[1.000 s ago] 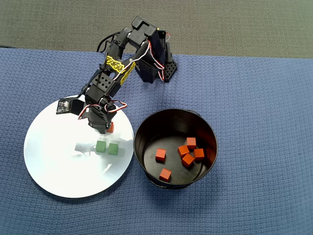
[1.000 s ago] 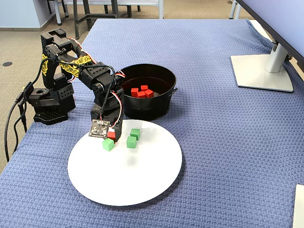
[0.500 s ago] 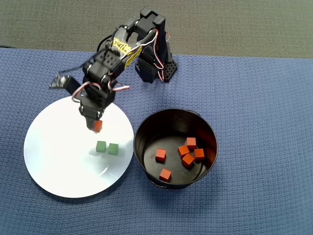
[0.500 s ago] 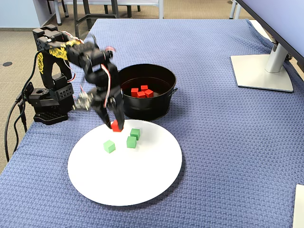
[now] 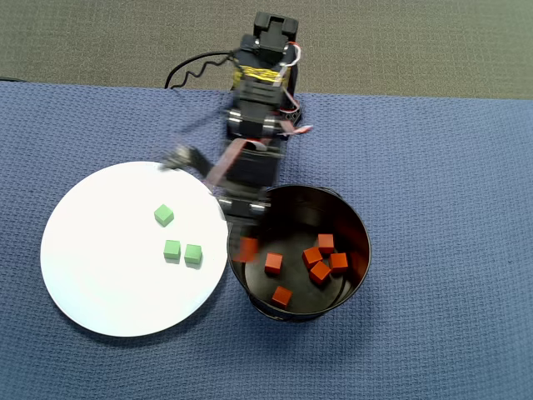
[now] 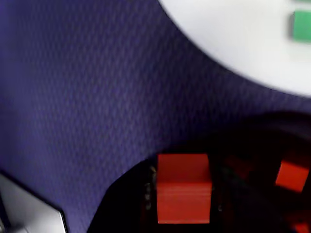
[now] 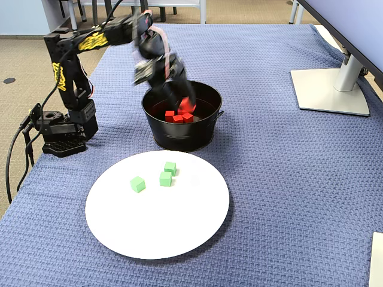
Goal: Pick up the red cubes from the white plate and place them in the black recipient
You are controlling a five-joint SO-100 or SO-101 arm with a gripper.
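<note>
Inside black recipient (image 5: 354, 218): six loose red cubes (image 5: 321, 272), plus a seventh (image 6: 183, 188) pinched in gripper (image 5: 247, 247) above the rim. On white plate (image 5: 100, 275): three green cubes (image 5: 172, 249), no red.

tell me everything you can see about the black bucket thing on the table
The black recipient is a round, glossy, metal-looking container with upright walls, a flat bottom and small side lugs, standing upright on the blue cloth right beside the white plate. Six red cubes lie loose on its bottom. The gripper reaches over its plate-side rim with a seventh red cube, blurred, between its fingers.
</note>
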